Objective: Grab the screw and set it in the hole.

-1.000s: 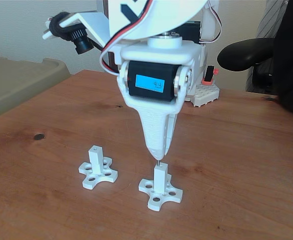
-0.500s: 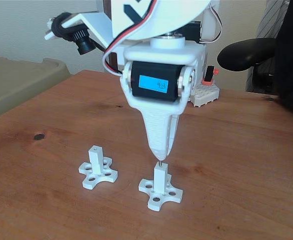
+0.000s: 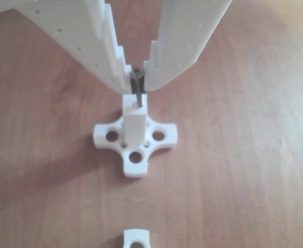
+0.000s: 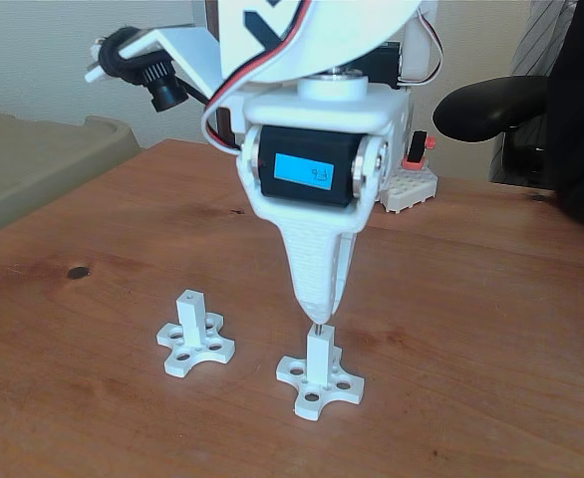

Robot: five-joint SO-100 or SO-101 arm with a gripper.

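Note:
My white gripper points straight down over a white post with a cross-shaped base. Its fingers are shut on the head of the screw, which looks dark here. In the other view the short visible shaft runs down to the post's square top face. In the fixed view a thin bit of the screw shows between the fingertips and the post top. The shaft is still outside the post.
A second white post on a cross base stands to the left in the fixed view; its edge shows at the bottom of the other view. A white block sits at the table's back, a black chair behind.
The gripper has swayed slightly right and back left over the post while holding the screw. The posts have not moved.

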